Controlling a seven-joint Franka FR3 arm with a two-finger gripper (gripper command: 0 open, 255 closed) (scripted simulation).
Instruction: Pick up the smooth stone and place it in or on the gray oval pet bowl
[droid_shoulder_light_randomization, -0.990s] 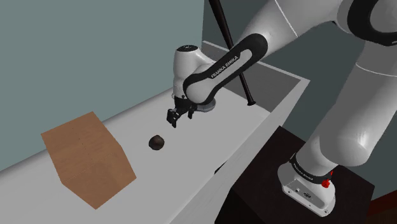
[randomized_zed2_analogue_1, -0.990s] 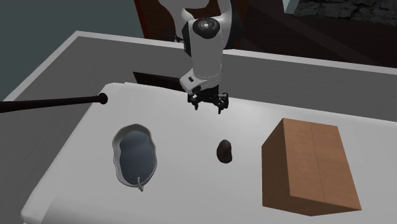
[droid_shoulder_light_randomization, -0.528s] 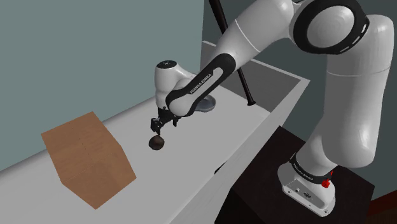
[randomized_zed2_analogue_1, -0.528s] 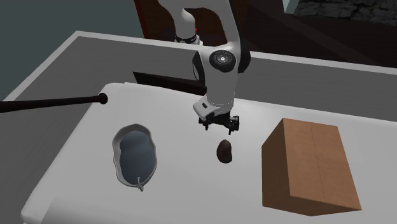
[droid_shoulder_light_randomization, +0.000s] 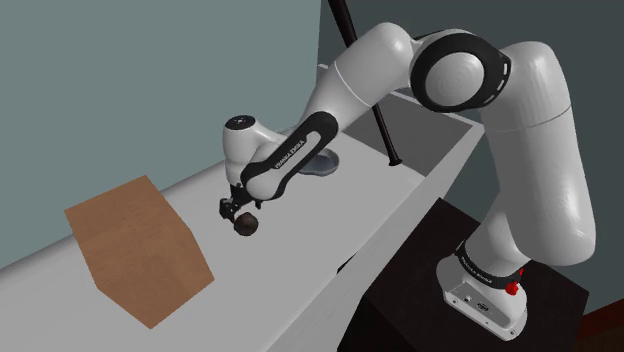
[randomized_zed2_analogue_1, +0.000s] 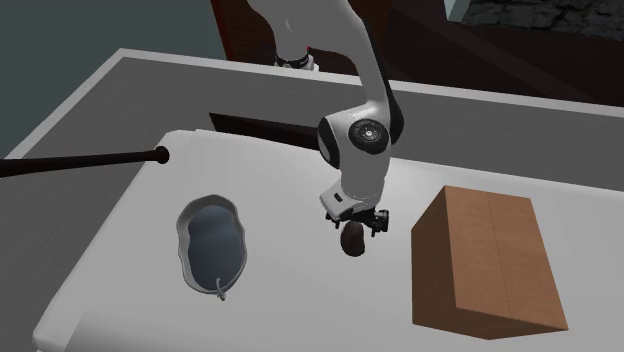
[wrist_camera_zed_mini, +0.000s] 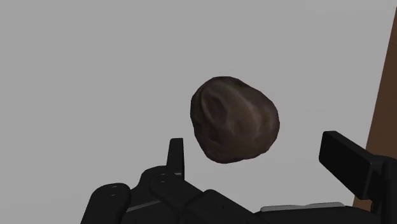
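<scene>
the grasp of the stone (wrist_camera_zed_mini: 234, 119) is in hand. the pincer (wrist_camera_zed_mini: 256, 149) is down at it, fingers standing apart and touching nothing. the stone is lying on the table (droid_shoulder_light_randomization: 300, 250), between the box (randomized_zed2_analogue_1: 490, 265) and the bowl (randomized_zed2_analogue_1: 183, 235). next, i judge, the pincer needs closing on the stone. the wrist view is giving the gap beside each finger. the second exterior view is giving the bowl, well apart from the stone.

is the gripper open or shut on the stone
Open. In the wrist view the gripper's fingers stand apart on either side of the stone, with a gap at each side, so it is not clasped.
</scene>
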